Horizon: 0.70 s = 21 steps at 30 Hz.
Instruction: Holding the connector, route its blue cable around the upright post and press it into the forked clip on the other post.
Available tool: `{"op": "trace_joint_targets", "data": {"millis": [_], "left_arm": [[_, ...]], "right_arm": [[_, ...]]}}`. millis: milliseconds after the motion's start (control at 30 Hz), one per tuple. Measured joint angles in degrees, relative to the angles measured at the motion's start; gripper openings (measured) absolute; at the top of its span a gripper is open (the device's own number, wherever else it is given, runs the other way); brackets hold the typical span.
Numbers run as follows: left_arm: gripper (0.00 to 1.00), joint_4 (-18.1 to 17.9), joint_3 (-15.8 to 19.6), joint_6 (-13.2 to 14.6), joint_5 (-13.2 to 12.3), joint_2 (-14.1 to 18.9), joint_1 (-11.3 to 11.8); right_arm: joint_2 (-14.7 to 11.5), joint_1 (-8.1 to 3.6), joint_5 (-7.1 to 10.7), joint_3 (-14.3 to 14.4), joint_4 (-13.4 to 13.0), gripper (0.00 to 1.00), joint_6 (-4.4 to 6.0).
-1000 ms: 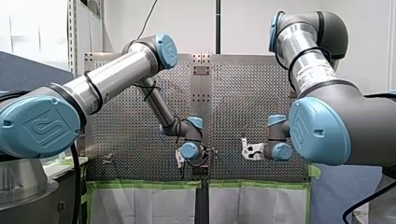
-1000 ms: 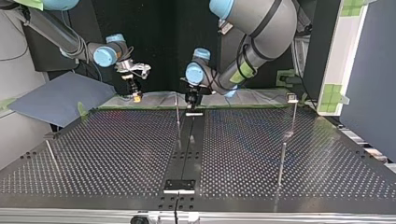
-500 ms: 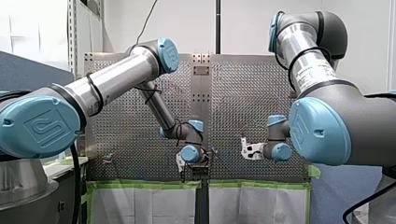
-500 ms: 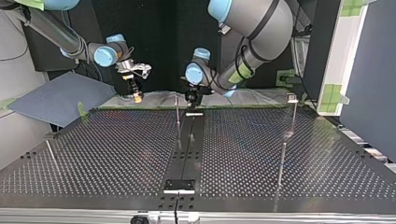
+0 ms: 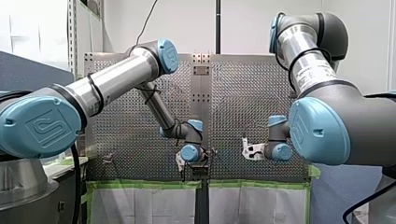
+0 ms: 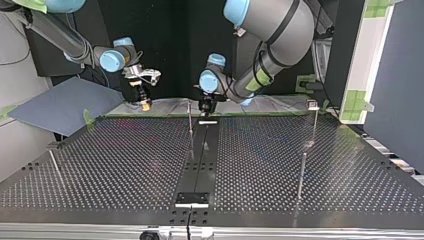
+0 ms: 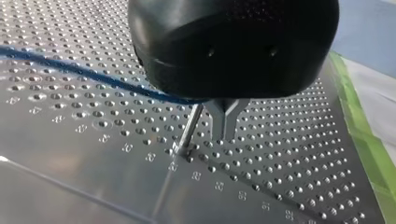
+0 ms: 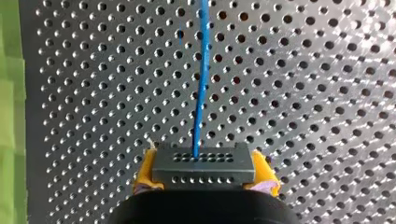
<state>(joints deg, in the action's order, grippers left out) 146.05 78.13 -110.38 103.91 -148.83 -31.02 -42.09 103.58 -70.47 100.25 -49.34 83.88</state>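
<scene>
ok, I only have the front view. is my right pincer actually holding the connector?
Observer: Yes, right wrist view shows the grey connector clamped between the left pincer's yellow pads.
Operator: Cable?
Observer: The blue cable leaves the connector and runs straight ahead over the perforated table.
Operator: At the post?
Observer: In the left wrist view it passes close by a thin upright post; contact, cannot tell.

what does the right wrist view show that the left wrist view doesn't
Only the right wrist view shows the connector, clamped between my right hand's yellow pads. Only the left wrist view shows a thin upright post beside my left hand. Both show the blue cable over the perforated table and green tape at its edge.
</scene>
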Motion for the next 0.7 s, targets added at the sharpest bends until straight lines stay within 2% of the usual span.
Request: {"op": "trace_joint_targets", "data": {"millis": [200,500,567,633,667,700], "left_arm": [[0.01,0.1,-0.01,-0.09,-0.07,0.0,0.32],[0.04,0.45,-0.01,0.19,-0.22,0.02,0.3],[0.28,0.76,-0.01,0.82,-0.61,0.05,0.15],[0.28,1.3,-0.01,1.73,-0.93,0.06,0.0],[0.61,1.62,-0.01,2.15,-1.0,0.06,-0.05],[0.61,1.93,-0.01,2.56,-1.04,0.07,-0.1]], "right_arm": [[1.43,-0.44,-0.56,-1.11,1.1,0.0,-0.31],[1.67,-0.69,-0.63,-1.79,1.66,0.0,-0.46],[1.68,-0.68,-0.62,-1.79,1.68,0.0,-0.55],[1.69,-0.67,-0.59,-1.79,1.69,0.0,-0.59],[1.7,-0.66,-0.57,-1.79,1.69,0.0,-0.6],[1.7,-0.67,-0.56,-1.79,1.69,0.0,-0.61]]}}
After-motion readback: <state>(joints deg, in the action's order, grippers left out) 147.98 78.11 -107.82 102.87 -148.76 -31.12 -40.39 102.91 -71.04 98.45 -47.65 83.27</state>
